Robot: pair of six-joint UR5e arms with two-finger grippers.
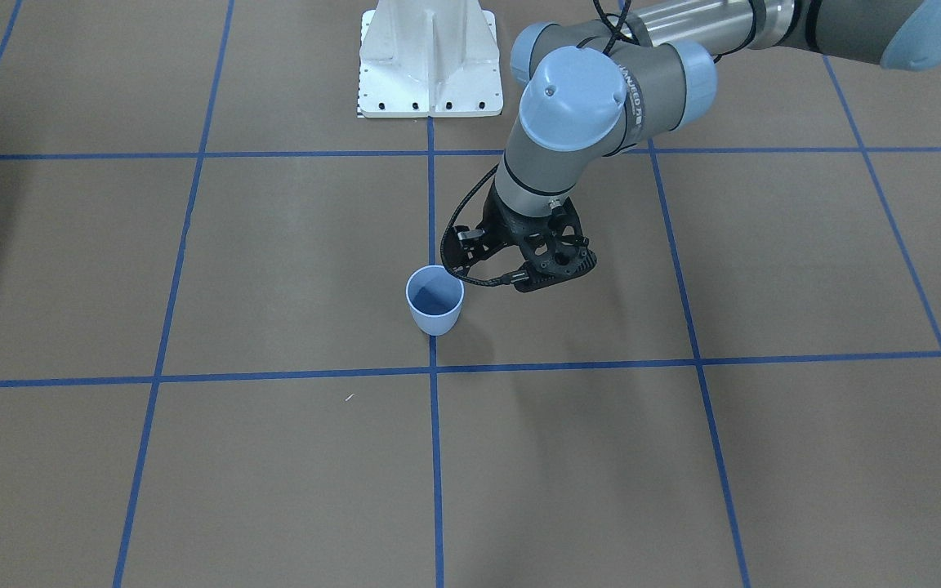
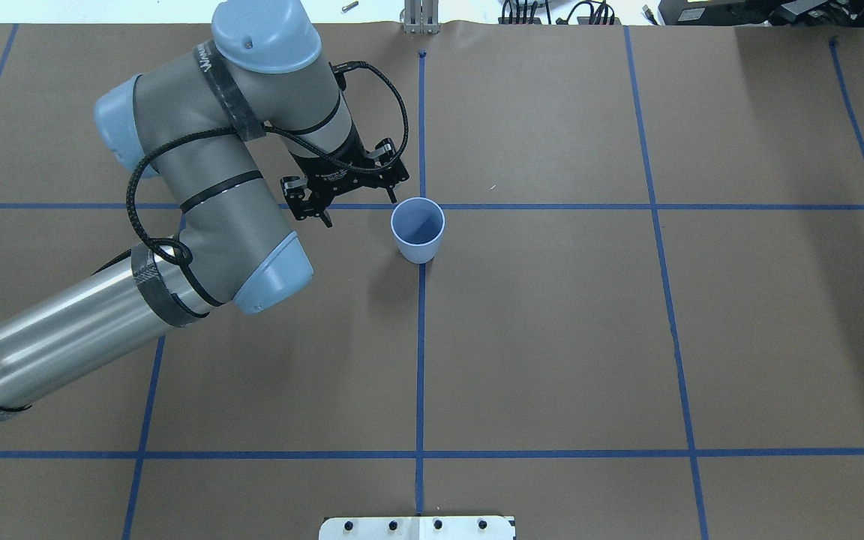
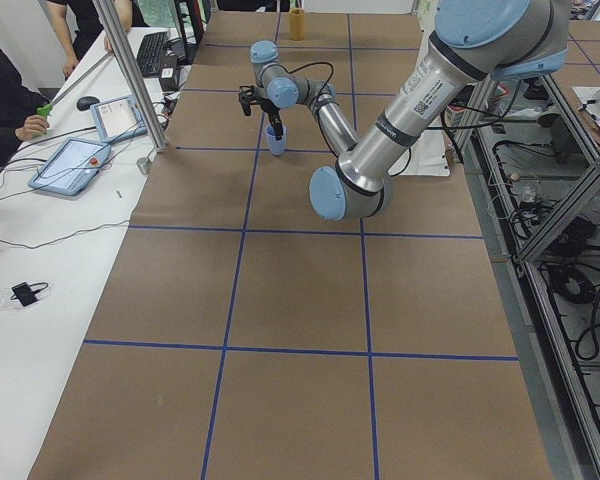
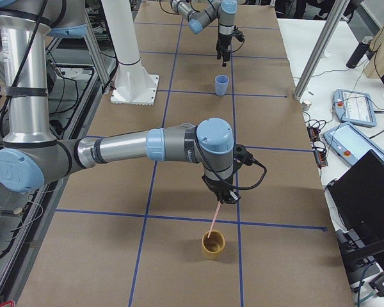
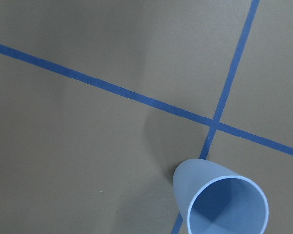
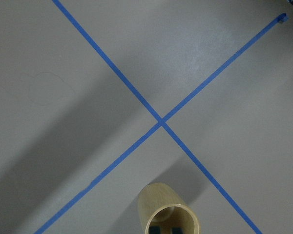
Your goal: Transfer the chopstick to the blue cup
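The blue cup [image 1: 434, 300] stands upright at a crossing of blue tape lines; it also shows in the overhead view [image 2: 418, 229] and the left wrist view [image 5: 219, 204], with nothing in it. My left gripper [image 2: 357, 208] hangs open and empty just beside the cup, toward the robot's left. In the exterior right view a thin pink chopstick [image 4: 214, 220] runs from my right gripper [image 4: 223, 197] down into a tan cup [image 4: 212, 244]. That gripper is closed on the chopstick. The tan cup also shows in the right wrist view [image 6: 168, 213].
The white robot base [image 1: 430, 61] stands at the table's robot side. A side desk with tablets [image 3: 80, 160] and a seated operator borders the table. A metal post [image 4: 320, 51] stands at the table's edge. Brown paper with blue tape lines covers the table.
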